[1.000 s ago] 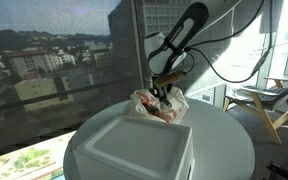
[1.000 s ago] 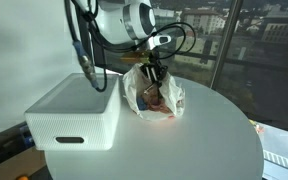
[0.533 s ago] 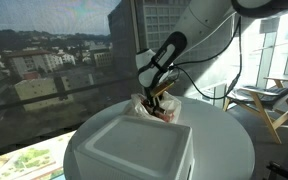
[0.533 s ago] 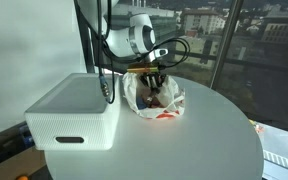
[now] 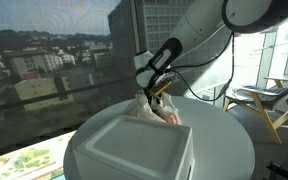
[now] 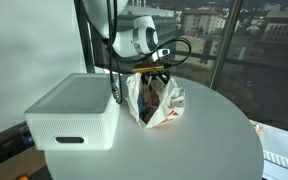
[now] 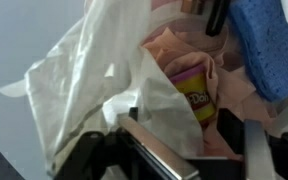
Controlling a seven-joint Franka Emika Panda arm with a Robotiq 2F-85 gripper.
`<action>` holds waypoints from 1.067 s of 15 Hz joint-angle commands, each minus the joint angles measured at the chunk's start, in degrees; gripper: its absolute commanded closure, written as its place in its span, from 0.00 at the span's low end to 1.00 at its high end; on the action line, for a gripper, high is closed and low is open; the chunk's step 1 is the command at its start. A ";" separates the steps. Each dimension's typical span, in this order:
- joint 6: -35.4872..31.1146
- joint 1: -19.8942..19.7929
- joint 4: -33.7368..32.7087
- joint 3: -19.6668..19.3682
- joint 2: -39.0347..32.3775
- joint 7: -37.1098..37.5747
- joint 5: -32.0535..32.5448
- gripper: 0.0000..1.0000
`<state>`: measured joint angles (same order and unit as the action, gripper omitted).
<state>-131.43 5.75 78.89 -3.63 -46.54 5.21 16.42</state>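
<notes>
A crumpled white plastic bag [image 5: 162, 108] [image 6: 154, 100] stands on the round white table [image 5: 224, 140] [image 6: 189, 150]. My gripper [image 5: 156, 92] [image 6: 152, 72] is at the bag's mouth, at its top edge. In the wrist view the gripper [image 7: 196, 138] has its jaws wide apart, and the bag's film [image 7: 94, 70] drapes against the left finger [image 7: 149, 150]. Inside the bag lie a yellow Play-Doh can [image 7: 191, 92] with a pink lid and a blue sponge [image 7: 269, 45]. Nothing is pinched between the fingers.
A large white box [image 5: 134, 150] [image 6: 74, 110] sits on the table right next to the bag. Floor-to-ceiling windows [image 5: 54, 60] stand close behind the table. A wooden chair [image 5: 264, 100] is off beyond the table's far side.
The gripper has come down to the bag's mouth and its jaws have spread wider. The bag's top edge now sits slightly lower and is drawn in around the gripper.
</notes>
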 commanded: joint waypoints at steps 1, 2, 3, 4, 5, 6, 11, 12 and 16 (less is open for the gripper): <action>-0.20 0.98 5.08 -0.43 6.73 0.83 -0.49 0.00; -0.92 1.34 6.68 -0.70 8.58 2.36 -0.44 0.00; -1.74 1.96 7.89 -1.33 9.97 4.35 0.12 0.00; -1.93 2.71 9.35 -2.08 11.59 6.61 0.78 0.00; -1.91 3.53 10.53 -2.88 12.93 8.98 1.64 0.00; -2.19 4.62 11.81 -4.07 14.22 12.46 2.88 0.00; -0.92 5.64 21.02 -3.60 22.62 16.07 5.24 0.00; -1.02 5.37 23.28 -3.11 24.48 15.57 5.00 0.00; -2.13 5.90 35.52 -1.66 33.96 18.88 5.63 0.00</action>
<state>-131.86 11.41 103.24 -6.40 -21.94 21.78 20.94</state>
